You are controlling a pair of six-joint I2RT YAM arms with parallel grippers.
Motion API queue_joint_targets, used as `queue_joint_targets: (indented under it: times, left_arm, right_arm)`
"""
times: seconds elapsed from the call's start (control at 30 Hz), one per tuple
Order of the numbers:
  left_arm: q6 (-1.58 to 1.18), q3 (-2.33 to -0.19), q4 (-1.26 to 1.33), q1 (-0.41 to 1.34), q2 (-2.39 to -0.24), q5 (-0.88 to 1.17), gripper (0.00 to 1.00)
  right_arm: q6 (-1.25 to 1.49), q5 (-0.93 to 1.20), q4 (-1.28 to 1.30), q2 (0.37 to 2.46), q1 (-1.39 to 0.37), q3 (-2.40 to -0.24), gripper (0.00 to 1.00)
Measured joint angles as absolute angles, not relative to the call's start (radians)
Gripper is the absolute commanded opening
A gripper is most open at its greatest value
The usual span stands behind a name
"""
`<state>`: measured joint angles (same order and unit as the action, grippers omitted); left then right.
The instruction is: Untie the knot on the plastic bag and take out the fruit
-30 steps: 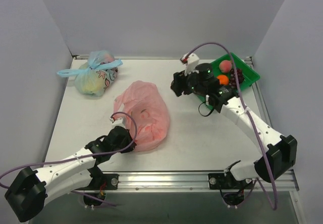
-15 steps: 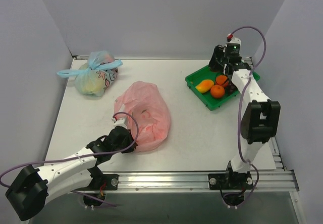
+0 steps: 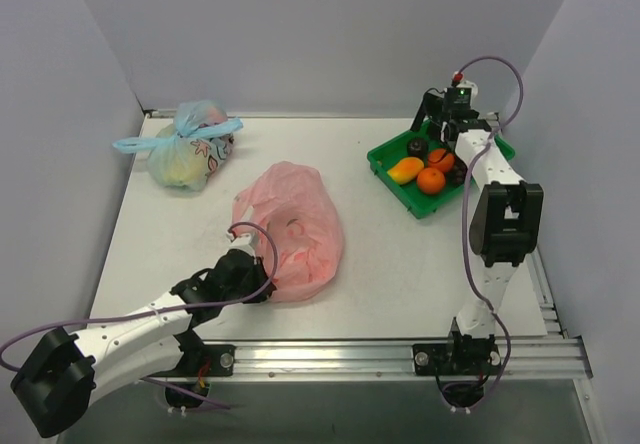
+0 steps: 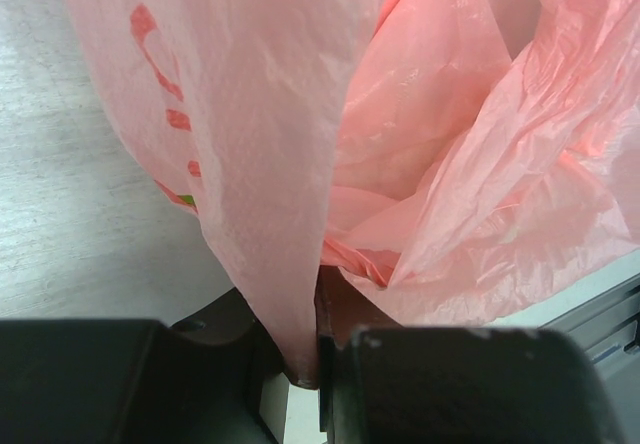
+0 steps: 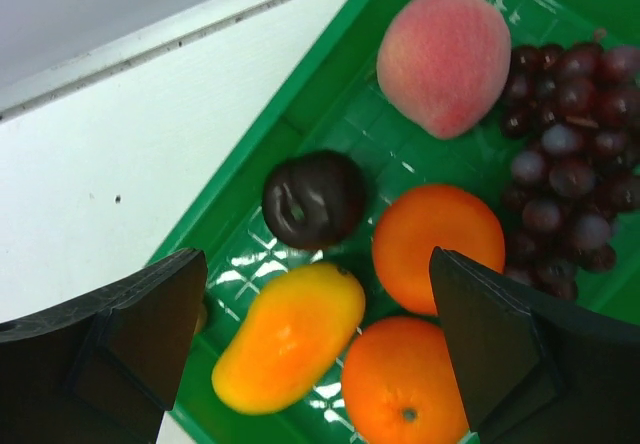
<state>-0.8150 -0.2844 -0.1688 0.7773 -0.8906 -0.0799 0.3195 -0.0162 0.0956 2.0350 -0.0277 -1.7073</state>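
The pink plastic bag (image 3: 290,229) lies crumpled at the table's middle, and its knot shows in no view. My left gripper (image 3: 262,286) sits at the bag's near edge. In the left wrist view that gripper (image 4: 305,364) is shut on a fold of the bag's film (image 4: 270,164). My right gripper (image 3: 432,129) hangs open over the green tray (image 3: 398,192) and holds nothing. Under this gripper (image 5: 315,349) the fruit rests in the tray: a mango (image 5: 288,349), a dark plum (image 5: 313,199), two oranges (image 5: 437,244), a peach (image 5: 443,59) and grapes (image 5: 575,164).
A second bag with a light-blue tie (image 3: 190,154) sits at the table's back left. The tray stands at the back right, near the right wall. A metal rail (image 3: 330,349) runs along the near edge.
My right arm swung from the tray's left side to above the tray and its jaws opened wide. A dark plum now lies in the tray. The pink bag shifted slightly; my left grip held.
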Motion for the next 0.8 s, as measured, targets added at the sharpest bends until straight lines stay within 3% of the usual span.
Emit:
queue_joint_targets:
  times: [0.2, 0.5, 0.57, 0.6, 0.63, 0.7, 0.73, 0.8]
  left_arm:
    - [-0.767, -0.353, -0.175, 0.778, -0.899, -0.023, 0.22]
    - [-0.756, -0.409, -0.139, 0.791, -0.878, 0.150, 0.23]
    - [-0.770, -0.395, -0.133, 0.801, -0.860, 0.176, 0.27]
    - [-0.778, -0.382, -0.130, 0.807, -0.846, 0.188, 0.30]
    - [-0.788, -0.369, -0.130, 0.813, -0.830, 0.199, 0.44]
    - [-0.805, -0.337, -0.138, 0.821, -0.790, 0.215, 0.53]
    - [-0.816, -0.321, -0.157, 0.824, -0.760, 0.215, 0.66]
    - [-0.826, -0.311, -0.208, 0.825, -0.702, 0.205, 0.80]
  right_arm:
    - [0.348, -0.010, 0.133, 1.818, -0.032, -1.515, 1.00]
    - [0.373, 0.025, 0.222, 1.212, -0.150, -1.228, 1.00]
    - [0.377, 0.034, 0.250, 1.087, -0.184, -1.172, 1.00]
    - [0.381, 0.035, 0.260, 1.038, -0.190, -1.149, 1.00]
    - [0.388, 0.038, 0.276, 0.965, -0.192, -1.108, 1.00]
    - [0.397, 0.037, 0.315, 0.855, -0.191, -1.053, 1.00]
    - [0.401, 0.036, 0.332, 0.811, -0.191, -1.032, 1.00]
    - [0.402, 0.030, 0.358, 0.717, -0.191, -0.993, 1.00]
